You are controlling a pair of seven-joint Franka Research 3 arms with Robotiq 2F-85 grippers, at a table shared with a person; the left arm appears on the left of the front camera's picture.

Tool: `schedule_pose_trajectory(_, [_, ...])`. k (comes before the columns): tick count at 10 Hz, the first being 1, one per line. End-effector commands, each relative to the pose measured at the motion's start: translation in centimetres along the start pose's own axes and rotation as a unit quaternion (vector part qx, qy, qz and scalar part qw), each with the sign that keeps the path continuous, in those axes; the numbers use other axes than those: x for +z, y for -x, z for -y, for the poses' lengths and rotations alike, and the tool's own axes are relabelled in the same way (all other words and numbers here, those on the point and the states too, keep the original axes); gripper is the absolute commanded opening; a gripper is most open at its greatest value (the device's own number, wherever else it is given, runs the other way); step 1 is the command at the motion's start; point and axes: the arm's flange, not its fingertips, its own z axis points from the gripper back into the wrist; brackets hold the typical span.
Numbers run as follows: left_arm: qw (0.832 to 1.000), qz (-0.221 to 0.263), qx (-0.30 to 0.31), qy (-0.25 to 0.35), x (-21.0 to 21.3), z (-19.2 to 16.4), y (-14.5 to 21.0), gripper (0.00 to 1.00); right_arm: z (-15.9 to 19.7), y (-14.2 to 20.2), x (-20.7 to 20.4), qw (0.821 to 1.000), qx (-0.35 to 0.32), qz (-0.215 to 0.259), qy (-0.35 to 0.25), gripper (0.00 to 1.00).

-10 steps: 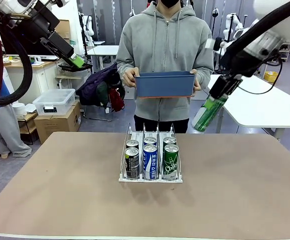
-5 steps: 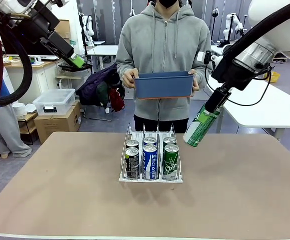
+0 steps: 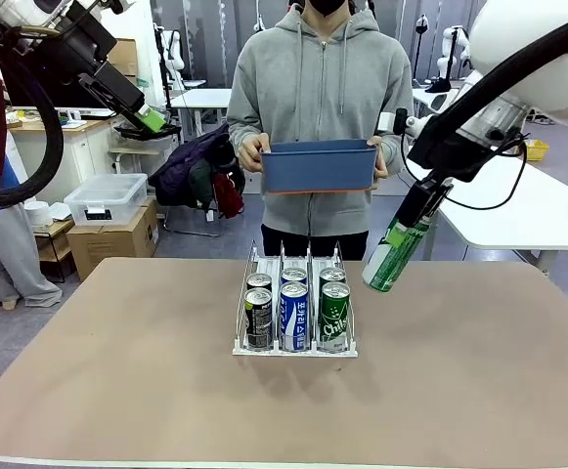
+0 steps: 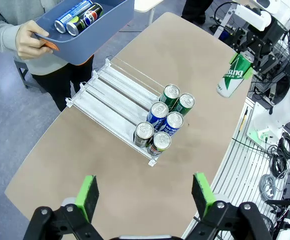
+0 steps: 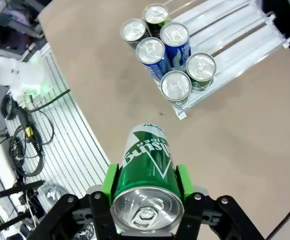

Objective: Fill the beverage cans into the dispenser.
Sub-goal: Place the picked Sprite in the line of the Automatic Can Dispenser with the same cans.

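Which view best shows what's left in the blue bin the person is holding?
Left wrist view: it looks down into the blue bin, where cans lie. The front view gives just its outer wall.

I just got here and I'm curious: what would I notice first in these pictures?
Probably the green can hanging tilted in the air, gripped by the robot's right hand just right of the dispenser. Six cans already stand in twos at its front end, nearest the robot. Across the table, a person holds a blue bin with more cans inside.
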Motion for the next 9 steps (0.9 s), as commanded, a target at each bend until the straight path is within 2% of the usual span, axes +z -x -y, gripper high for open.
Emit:
schedule_pose_trajectory(1, [1.0,-0.006,0.002,0.004,0.2,0.0,0.0,1.0,-1.3,0.6,-1.1,0.997,-0.056,-0.009,0.05,0.57])
schedule_pose_trajectory(3, [1.0,-0.006,0.002,0.004,0.2,0.0,0.0,1.0,-3.2,1.0,-2.5,0.991,-0.094,-0.012,0.096,0.57])
schedule_pose_trajectory(4, [1.0,-0.006,0.002,0.004,0.2,0.0,0.0,1.0,-3.8,1.5,-2.8,0.992,-0.093,-0.01,0.088,0.57])
schedule_pose_trajectory(6, [1.0,-0.006,0.002,0.004,0.2,0.0,0.0,1.0,-6.0,2.1,-3.7,0.984,-0.129,0.013,0.123,0.57])
schedule_pose_trajectory(9, [1.0,-0.006,0.002,0.004,0.2,0.0,0.0,1.0,-7.2,2.2,-6.4,0.984,-0.117,0.041,0.131,0.57])
